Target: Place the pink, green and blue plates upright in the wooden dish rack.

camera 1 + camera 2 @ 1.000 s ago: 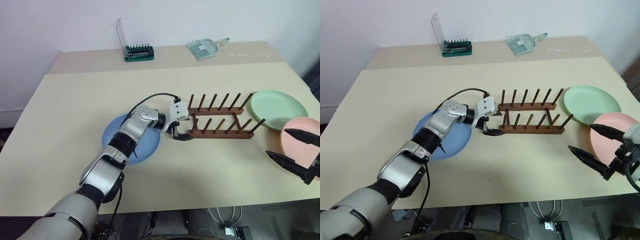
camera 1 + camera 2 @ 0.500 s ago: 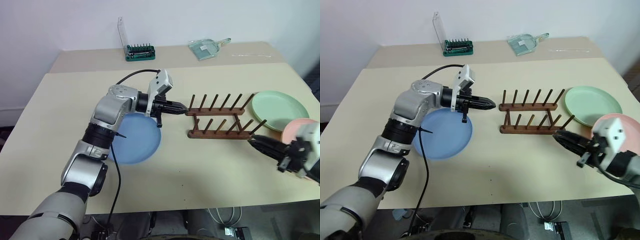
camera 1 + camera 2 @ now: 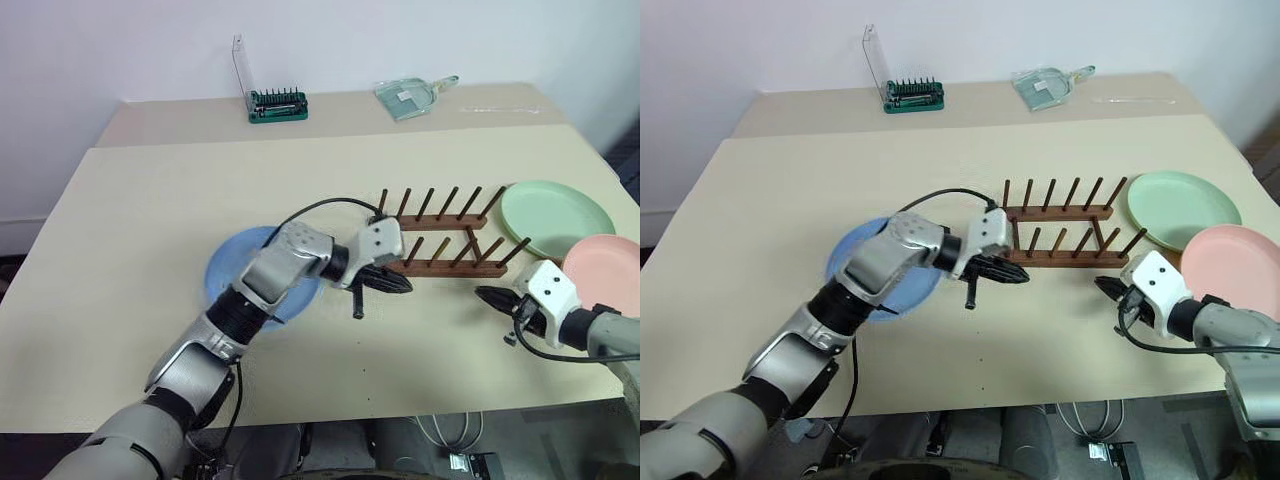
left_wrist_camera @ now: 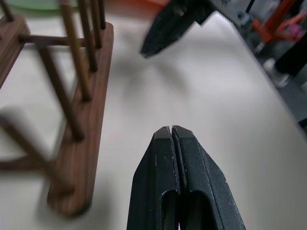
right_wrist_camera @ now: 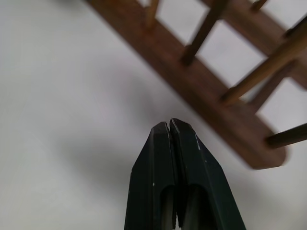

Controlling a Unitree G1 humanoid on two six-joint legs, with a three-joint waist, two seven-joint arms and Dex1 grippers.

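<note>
Two pale beige tables (image 3: 150, 250) stand end to end against a white wall, the far one carrying a green bit set (image 3: 278, 105) with a clear lid and a small green dustpan in clear wrap. From the head cameras, the wooden dish rack (image 3: 440, 240) stands empty near the middle of the near table, dark brown with two rows of slanted pegs. The blue plate (image 3: 232, 272) lies flat to its left, partly under the left arm; the green plate (image 3: 555, 218) and pink plate (image 3: 605, 270) lie flat to its right, the two overlapping or touching. The left gripper (image 3: 395, 283) sits by the rack's near left end, the right gripper (image 3: 492, 296) near its right end, both empty. In the left wrist view the jaws are pressed together beside the rack's rail (image 4: 79, 158). In the right wrist view the jaws are likewise together, over bare table near the rack's end (image 5: 249, 139).
</note>
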